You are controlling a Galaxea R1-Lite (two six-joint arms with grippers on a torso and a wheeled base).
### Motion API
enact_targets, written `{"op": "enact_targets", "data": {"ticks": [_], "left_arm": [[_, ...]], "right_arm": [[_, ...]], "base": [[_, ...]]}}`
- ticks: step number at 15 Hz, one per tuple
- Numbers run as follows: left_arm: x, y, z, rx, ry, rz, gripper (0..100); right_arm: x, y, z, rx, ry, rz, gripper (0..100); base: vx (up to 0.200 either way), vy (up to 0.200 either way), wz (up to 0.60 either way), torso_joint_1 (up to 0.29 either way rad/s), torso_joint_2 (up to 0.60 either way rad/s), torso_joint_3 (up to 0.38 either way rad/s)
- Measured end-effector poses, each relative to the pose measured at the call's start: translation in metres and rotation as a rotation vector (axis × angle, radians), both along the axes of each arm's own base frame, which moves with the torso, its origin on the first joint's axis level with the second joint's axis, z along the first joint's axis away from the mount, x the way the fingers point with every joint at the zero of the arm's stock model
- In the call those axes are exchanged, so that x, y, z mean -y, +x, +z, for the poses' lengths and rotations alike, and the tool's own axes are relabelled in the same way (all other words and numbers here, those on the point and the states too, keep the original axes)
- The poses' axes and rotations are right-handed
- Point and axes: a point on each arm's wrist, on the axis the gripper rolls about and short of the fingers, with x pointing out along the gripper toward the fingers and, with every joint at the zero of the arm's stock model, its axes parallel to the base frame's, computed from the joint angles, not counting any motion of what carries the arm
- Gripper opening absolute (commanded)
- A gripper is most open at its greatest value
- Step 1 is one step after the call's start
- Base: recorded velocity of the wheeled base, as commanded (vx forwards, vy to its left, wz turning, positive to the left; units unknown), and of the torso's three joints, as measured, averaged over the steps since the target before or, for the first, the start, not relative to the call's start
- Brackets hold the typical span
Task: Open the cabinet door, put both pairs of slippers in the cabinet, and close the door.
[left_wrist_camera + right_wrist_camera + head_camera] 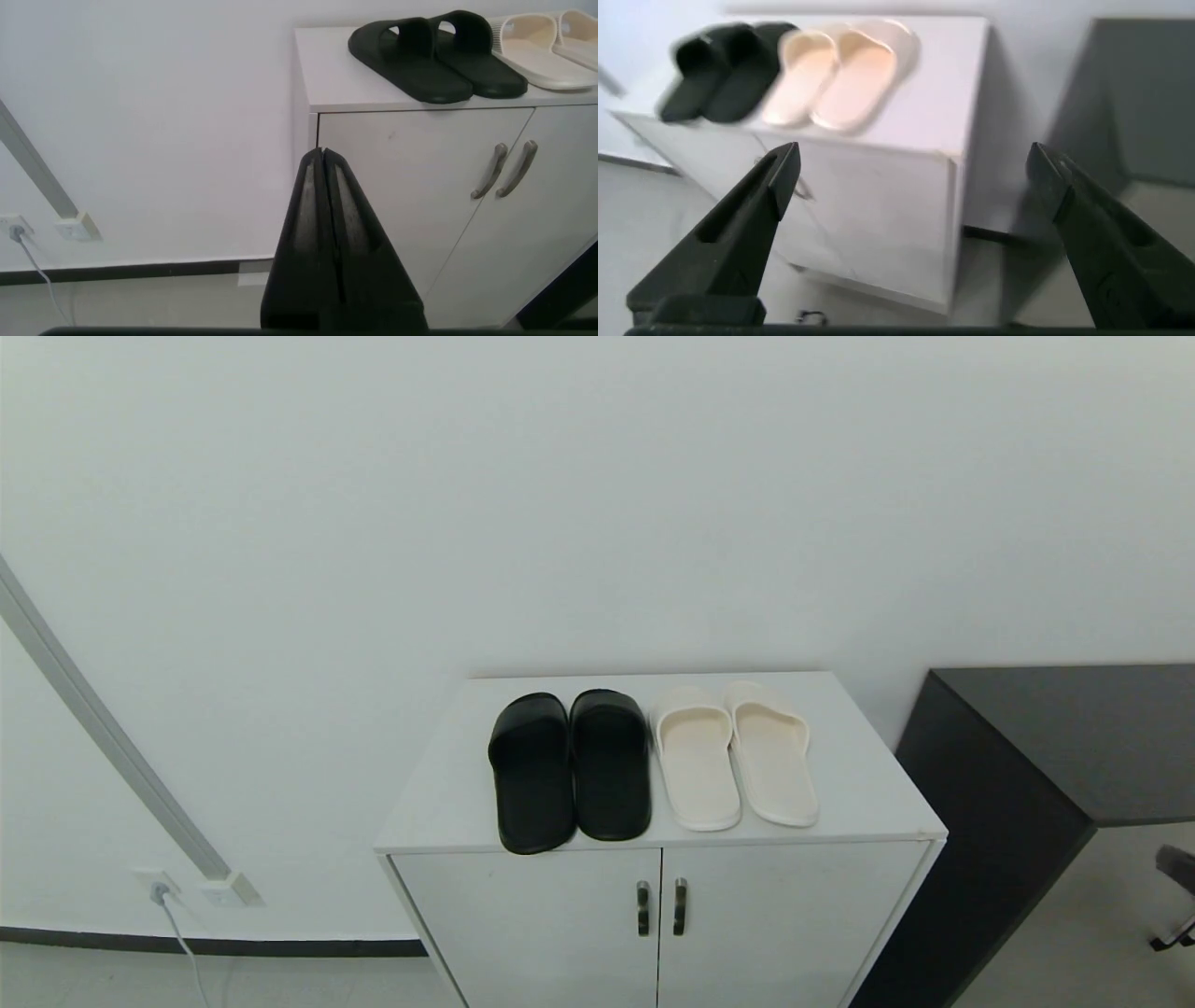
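A white two-door cabinet (775,924) stands against the wall with both doors closed and two metal handles (661,906) at the centre seam. On its top lie a black pair of slippers (569,768) and a cream pair of slippers (736,756), side by side. My left gripper (323,154) is shut with nothing in it, low and off the cabinet's left front corner (312,110). My right gripper (910,161) is open wide, off to the cabinet's right front, well short of it; the cream slippers (842,72) and black slippers (719,67) lie beyond it.
A dark table (1046,775) stands close to the cabinet's right side. A wall socket with a plugged-in cable (163,896) and a grey conduit (93,719) are on the wall at the left. Open floor lies in front of the cabinet.
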Motion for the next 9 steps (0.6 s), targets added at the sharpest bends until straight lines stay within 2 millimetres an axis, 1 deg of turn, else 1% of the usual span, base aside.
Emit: {"op": "enact_targets", "data": {"ticks": [2, 4, 7, 9], "left_arm": [[0.0, 0.0, 0.0, 0.0, 0.0, 0.0, 0], [0.0, 0.0, 0.0, 0.0, 0.0, 0.0, 0], [0.0, 0.0, 0.0, 0.001, 0.001, 0.0, 0], [0.0, 0.0, 0.001, 0.002, 0.001, 0.0, 0]], "right_arm": [[-0.014, 0.026, 0.015, -0.028, 0.015, 0.029, 100], [-0.034, 0.046, 0.028, -0.05, 0.034, 0.038, 100], [-0.069, 0.066, 0.036, -0.082, 0.062, 0.054, 100], [-0.092, 0.076, 0.036, -0.084, 0.083, 0.061, 100]], "base": [[0.0, 0.0, 0.0, 0.0, 0.0, 0.0], [0.0, 0.0, 0.0, 0.0, 0.0, 0.0], [0.0, 0.0, 0.0, 0.0, 0.0, 0.0], [0.0, 0.0, 0.0, 0.0, 0.0, 0.0]]}}
